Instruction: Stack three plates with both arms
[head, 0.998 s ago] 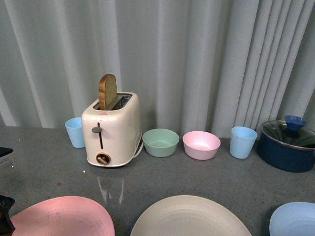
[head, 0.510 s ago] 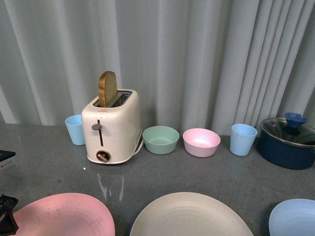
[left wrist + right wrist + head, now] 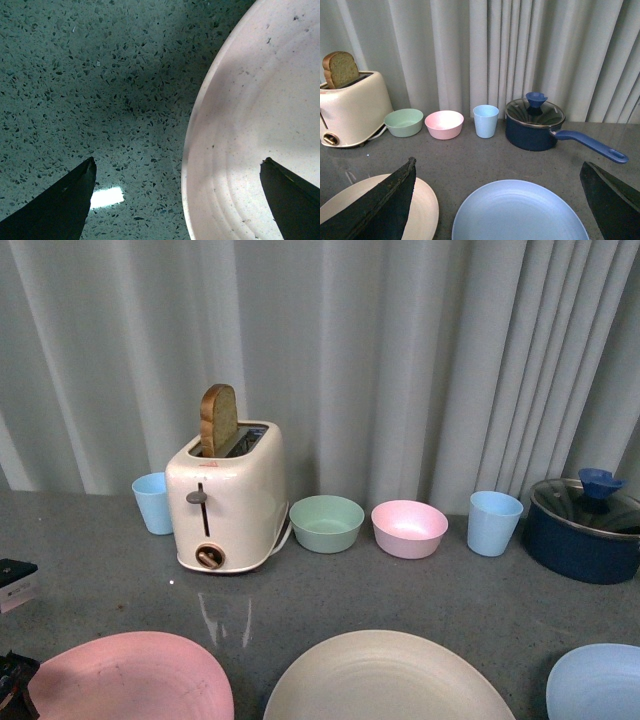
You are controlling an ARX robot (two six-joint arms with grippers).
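Three plates lie along the near edge of the grey counter: the pink plate (image 3: 130,678) on the left, the cream plate (image 3: 385,680) in the middle, the light blue plate (image 3: 598,682) on the right. They lie apart, none stacked. My left gripper (image 3: 178,160) is open, and the pink plate's rim (image 3: 250,125) lies between its fingers (image 3: 62,205), one finger over the plate and one over the counter. A black bit of it shows in the front view (image 3: 12,682). My right gripper (image 3: 498,161) is open and empty above the light blue plate (image 3: 520,212), with the cream plate (image 3: 422,205) beside it.
At the back stand a light blue cup (image 3: 152,503), a cream toaster (image 3: 228,502) with a slice of bread in it, a green bowl (image 3: 326,524), a pink bowl (image 3: 409,529), another blue cup (image 3: 494,523) and a dark blue lidded pot (image 3: 585,530). A grey curtain hangs behind.
The black parts of my left arm at the left edge of the front view have sunk lower. The plates lie as before.
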